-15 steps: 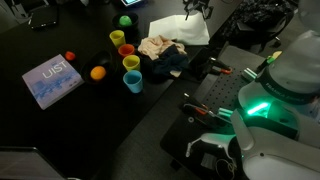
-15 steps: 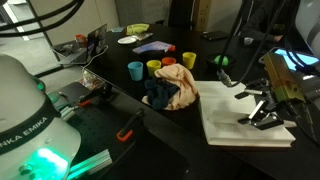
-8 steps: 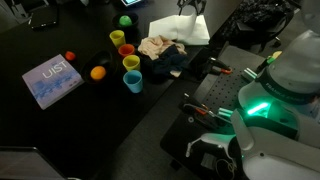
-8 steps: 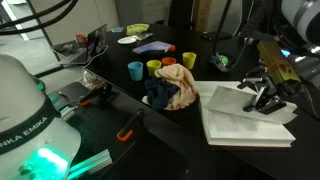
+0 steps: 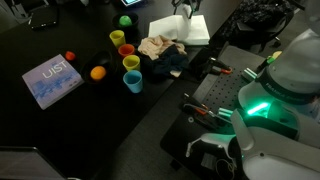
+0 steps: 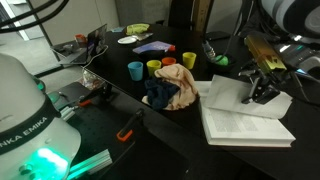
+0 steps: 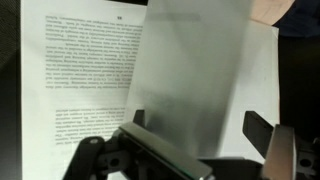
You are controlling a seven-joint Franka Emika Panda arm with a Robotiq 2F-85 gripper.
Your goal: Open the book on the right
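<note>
Dark table (image 5: 80, 125): book (image 6: 235, 122) lies open at frame right, one page (image 7: 190, 80) standing between the spread fingers of my gripper (image 6: 262, 95); opening looks nearly done, next I'd push that page flat

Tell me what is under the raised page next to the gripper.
Under the raised page of the book lies a printed page, its text showing only on one side. The raised sheet hides the rest.
</note>
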